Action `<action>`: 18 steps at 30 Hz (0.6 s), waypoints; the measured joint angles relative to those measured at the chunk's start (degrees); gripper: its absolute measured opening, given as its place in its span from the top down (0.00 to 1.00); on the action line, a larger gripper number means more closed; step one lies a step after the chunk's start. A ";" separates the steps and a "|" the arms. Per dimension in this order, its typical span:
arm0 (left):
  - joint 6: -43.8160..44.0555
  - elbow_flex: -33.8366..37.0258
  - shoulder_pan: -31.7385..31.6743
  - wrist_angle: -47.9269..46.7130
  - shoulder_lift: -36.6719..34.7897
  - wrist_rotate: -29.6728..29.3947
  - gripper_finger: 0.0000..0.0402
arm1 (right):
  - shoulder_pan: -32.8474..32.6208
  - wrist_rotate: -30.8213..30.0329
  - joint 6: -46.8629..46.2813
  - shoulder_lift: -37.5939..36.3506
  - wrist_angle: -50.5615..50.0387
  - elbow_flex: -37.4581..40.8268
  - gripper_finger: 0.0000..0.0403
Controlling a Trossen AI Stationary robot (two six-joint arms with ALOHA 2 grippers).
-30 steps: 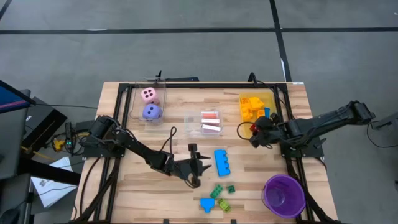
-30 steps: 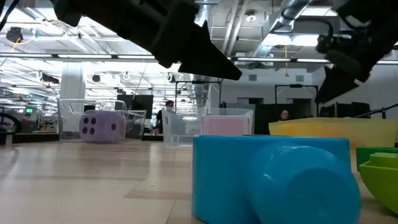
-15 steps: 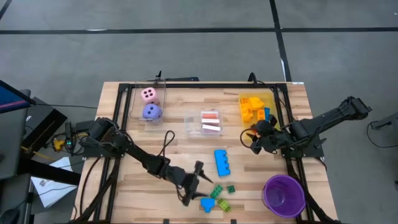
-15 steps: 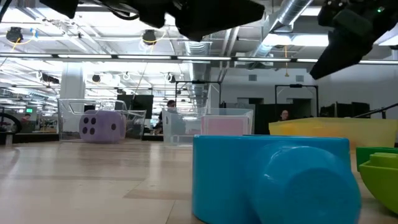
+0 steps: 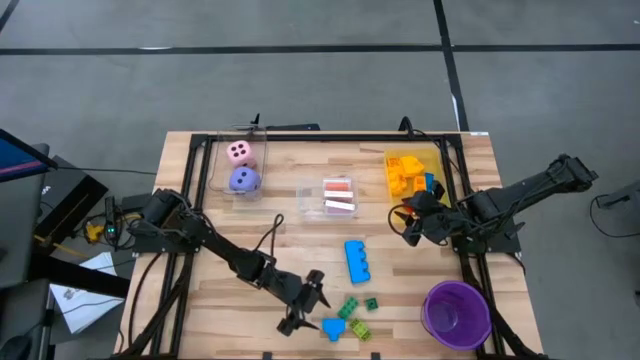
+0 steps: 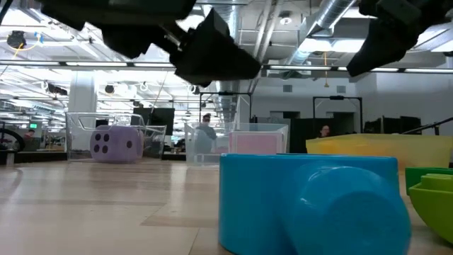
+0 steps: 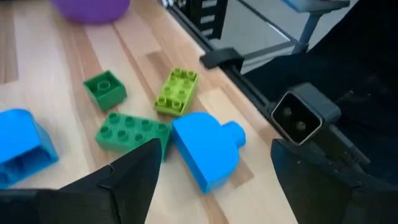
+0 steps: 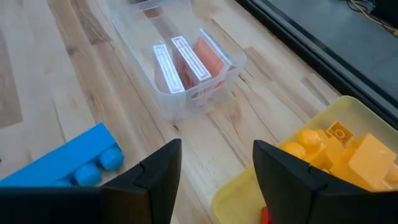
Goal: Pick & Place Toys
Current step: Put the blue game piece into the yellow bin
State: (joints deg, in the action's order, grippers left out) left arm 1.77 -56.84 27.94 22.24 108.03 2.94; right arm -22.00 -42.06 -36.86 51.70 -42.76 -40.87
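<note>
My left gripper (image 5: 305,312) is open low over the table's near middle. Its fingers point toward a small blue brick with one stud (image 7: 208,149), touching nothing. This brick (image 5: 332,327) lies on the table beside green bricks (image 7: 130,132) and a lime one (image 7: 177,91). A long blue brick (image 5: 357,260) lies in the middle of the table. My right gripper (image 5: 410,222) is open and hangs above the table beside the yellow bin (image 5: 412,172) of yellow bricks (image 8: 339,146).
A clear bin (image 5: 340,196) holds pink-backed cards (image 8: 183,59). Another clear bin (image 5: 222,170) at the far left holds a pink die (image 5: 239,152) and a purple die (image 6: 113,144). A purple cup (image 5: 456,312) stands at the near right. A black frame rims the table.
My left gripper has gone toward the table's near edge, from beside the long blue brick to the small blue brick and the green ones. My right gripper has risen a little beside the yellow bin.
</note>
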 joint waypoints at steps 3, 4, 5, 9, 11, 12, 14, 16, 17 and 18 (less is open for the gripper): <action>0.51 -0.01 -0.02 0.48 0.71 0.00 0.26 | -0.24 0.01 -0.04 0.02 -0.02 -0.06 0.53; 0.49 -0.04 -0.04 1.30 1.41 -0.03 0.26 | -0.44 0.00 -0.07 0.02 -0.01 -0.06 0.53; 0.49 -0.02 -0.09 2.12 2.36 0.08 0.26 | -0.52 0.02 -0.16 0.02 0.01 -0.06 0.53; -0.01 -1.53 -0.63 2.92 5.90 0.50 0.25 | -0.55 0.20 -0.52 0.02 0.10 -0.06 0.53; -0.85 -2.40 -0.63 3.03 6.19 0.52 0.25 | -0.55 0.42 -0.63 0.02 0.08 -0.06 0.53; -1.28 -2.83 -0.61 3.24 6.19 0.93 0.24 | -0.55 0.46 -0.63 0.00 0.10 -0.06 0.53; -1.38 -3.34 -0.53 3.25 6.19 1.90 0.24 | -0.55 1.01 -0.63 0.02 0.06 -0.06 0.53; -1.40 -3.41 -0.47 3.10 6.19 2.05 0.24 | -0.55 1.41 -0.63 0.01 0.06 -0.06 0.53; -1.41 -3.46 -0.46 3.07 6.31 2.05 0.24 | -0.55 1.55 -0.64 0.02 0.03 -0.06 0.53; -1.39 -3.64 -0.46 3.38 6.84 2.08 0.24 | -0.55 1.57 -0.71 0.02 0.02 -0.06 0.53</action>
State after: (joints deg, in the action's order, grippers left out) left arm 0.39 -60.48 27.48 25.62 114.86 5.02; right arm -22.55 -40.49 -37.57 51.72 -42.74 -40.93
